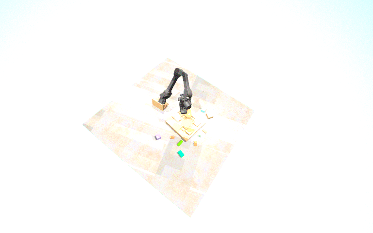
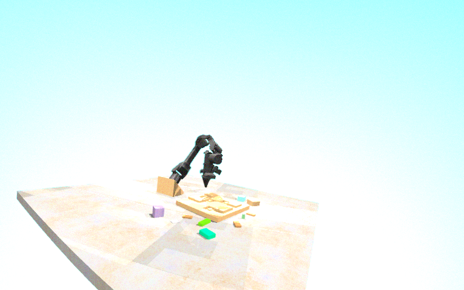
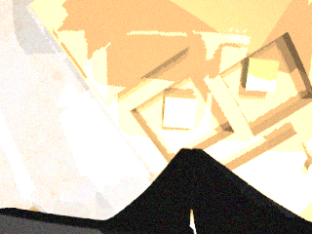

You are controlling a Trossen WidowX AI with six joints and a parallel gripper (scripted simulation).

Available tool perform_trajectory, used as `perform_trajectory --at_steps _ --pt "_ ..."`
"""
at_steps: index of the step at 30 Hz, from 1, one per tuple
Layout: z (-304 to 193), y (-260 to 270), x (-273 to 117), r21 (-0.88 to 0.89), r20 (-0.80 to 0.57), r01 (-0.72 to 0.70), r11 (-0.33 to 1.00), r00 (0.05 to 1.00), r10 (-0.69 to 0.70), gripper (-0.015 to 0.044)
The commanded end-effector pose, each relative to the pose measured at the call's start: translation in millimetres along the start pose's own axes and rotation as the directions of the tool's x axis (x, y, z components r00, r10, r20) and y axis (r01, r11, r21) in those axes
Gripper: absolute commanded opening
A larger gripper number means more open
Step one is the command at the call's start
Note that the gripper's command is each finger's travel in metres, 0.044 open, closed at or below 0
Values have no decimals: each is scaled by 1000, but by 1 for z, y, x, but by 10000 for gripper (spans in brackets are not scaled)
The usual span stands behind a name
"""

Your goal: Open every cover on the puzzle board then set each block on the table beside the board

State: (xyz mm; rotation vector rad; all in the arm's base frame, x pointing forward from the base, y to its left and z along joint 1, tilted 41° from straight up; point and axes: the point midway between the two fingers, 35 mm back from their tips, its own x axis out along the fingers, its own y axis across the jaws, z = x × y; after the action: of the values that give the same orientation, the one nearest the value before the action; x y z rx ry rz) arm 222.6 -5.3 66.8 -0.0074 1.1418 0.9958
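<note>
The puzzle board [image 1: 176,130] [image 2: 194,210] lies on the table with raised pale plates on it; at this size I cannot tell which covers stand open. In the wrist view, one square recess holds a small white block [image 3: 179,112] and another holds a small yellow-white block [image 3: 261,75]. Neither recess has a cover over it there. My gripper [image 2: 205,185] [image 3: 189,158] is shut and empty, pointing down above the board's part nearer the arm's base. It hides part of the board in the wrist view. Other wells are hidden or washed out by glare.
Around the board lie a purple cube [image 1: 158,136] [image 2: 157,211], a lime block [image 1: 179,142] [image 2: 204,222], a teal block [image 1: 180,153] [image 2: 207,234], a light blue block [image 2: 241,198], a tan block [image 2: 253,202] and several small orange pieces. A wooden wedge [image 2: 165,186] stands by the arm's base.
</note>
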Motion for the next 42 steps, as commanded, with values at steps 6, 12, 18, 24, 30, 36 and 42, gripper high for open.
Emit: perform_trajectory --at_steps 6,12,18,24,30,36,42 --pt "0 -1 24 14 -1 2 1000 1000 -2 0" --pt "-1 1 49 14 0 0 1000 1000 0 0" --pt "-2 2 51 14 1 0 1000 1000 0 0" --pt "-2 2 56 14 1 0 1000 1000 0 0" --pt "-3 2 61 14 1 0 1000 1000 0 0" --pt "-3 2 62 14 1 0 1000 1000 0 0" --pt "-6 0 64 14 1 0 1000 1000 0 0"
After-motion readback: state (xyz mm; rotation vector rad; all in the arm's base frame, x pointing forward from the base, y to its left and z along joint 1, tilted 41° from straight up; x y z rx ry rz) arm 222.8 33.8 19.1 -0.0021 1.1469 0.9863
